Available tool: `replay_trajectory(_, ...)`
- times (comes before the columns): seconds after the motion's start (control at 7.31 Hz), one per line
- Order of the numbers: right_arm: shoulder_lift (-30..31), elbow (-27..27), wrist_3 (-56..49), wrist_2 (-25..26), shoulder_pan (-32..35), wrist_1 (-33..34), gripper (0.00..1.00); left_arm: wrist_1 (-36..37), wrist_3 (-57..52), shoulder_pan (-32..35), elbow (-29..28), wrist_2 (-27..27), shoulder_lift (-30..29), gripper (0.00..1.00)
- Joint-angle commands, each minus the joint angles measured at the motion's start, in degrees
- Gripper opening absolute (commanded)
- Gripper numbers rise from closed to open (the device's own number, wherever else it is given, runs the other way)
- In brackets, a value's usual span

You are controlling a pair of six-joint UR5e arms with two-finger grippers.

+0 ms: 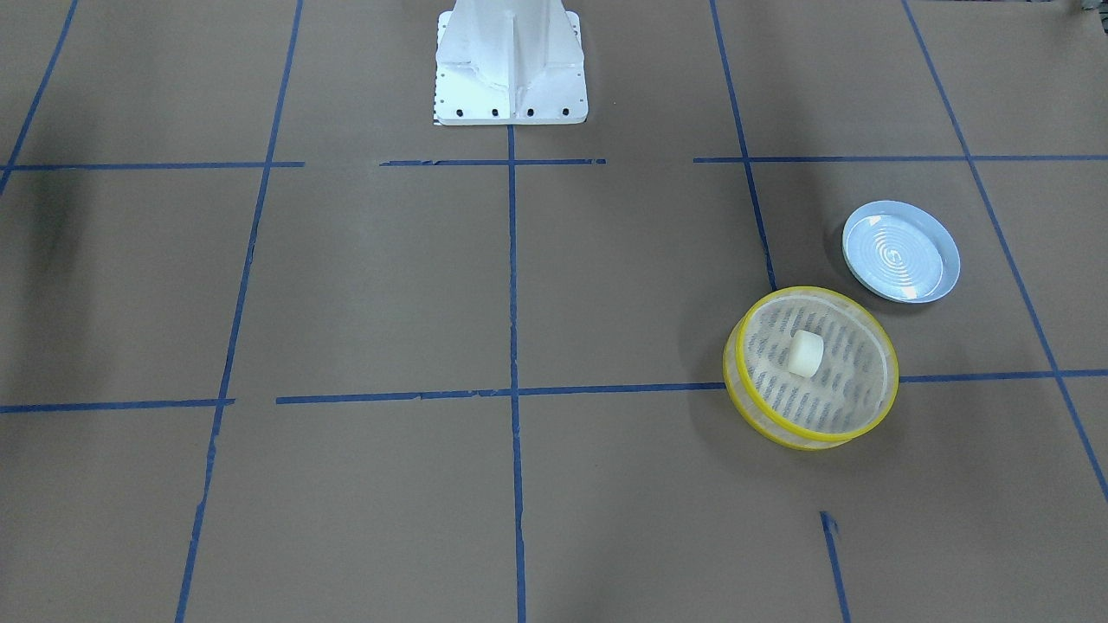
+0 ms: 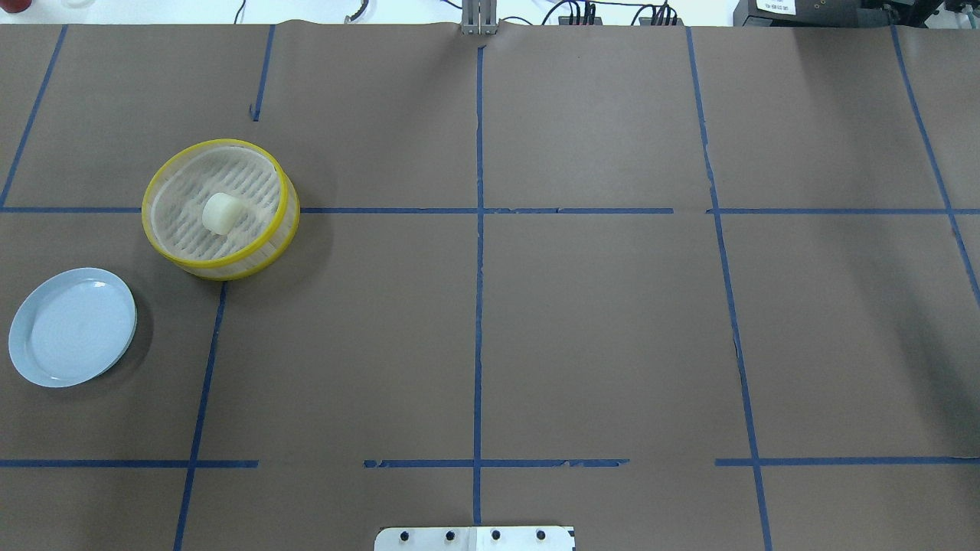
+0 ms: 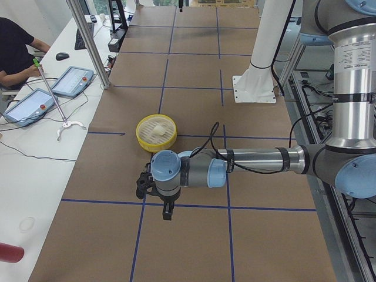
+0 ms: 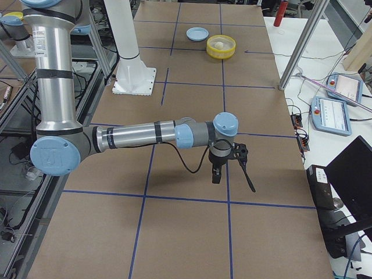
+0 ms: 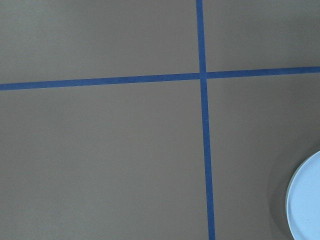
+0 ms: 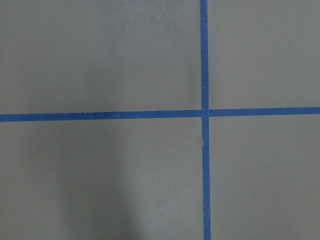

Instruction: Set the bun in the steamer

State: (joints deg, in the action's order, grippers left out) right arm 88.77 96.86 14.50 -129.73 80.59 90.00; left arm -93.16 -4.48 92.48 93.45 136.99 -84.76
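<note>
The cream-white bun point(image 1: 805, 353) lies inside the steamer point(image 1: 805, 439), a round basket with yellow rims, on its slatted bottom. Both also show in the overhead view, bun point(image 2: 221, 213) and steamer point(image 2: 230, 265), and small in the side views point(image 3: 154, 128) point(image 4: 219, 43). My left gripper point(image 3: 154, 197) hangs above the table, short of the steamer; I cannot tell whether it is open or shut. My right gripper point(image 4: 232, 177) hangs above the table, well away from the steamer; its state is also unclear. Neither gripper shows in the overhead, front or wrist views.
An empty pale blue plate point(image 2: 73, 327) sits on the brown table beside the steamer, and its edge shows in the left wrist view point(image 5: 307, 200). The robot's white base point(image 1: 511, 69) stands at the table's rear middle. Operators' tablets point(image 3: 35, 103) lie past the table's far edge.
</note>
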Motion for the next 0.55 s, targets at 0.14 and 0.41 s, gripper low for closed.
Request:
replay_trajectory(0.14, 0.00, 0.00, 0.00, 0.00, 0.00, 0.00, 1.00, 0.00, 0.00, 0.07, 1.38, 0.03, 0.03, 1.00)
replay_trajectory(0.41, 0.00, 0.00, 0.00, 0.00, 0.00, 0.00, 1.00, -0.09, -0.09, -0.02, 0.95, 0.03, -0.23, 1.00)
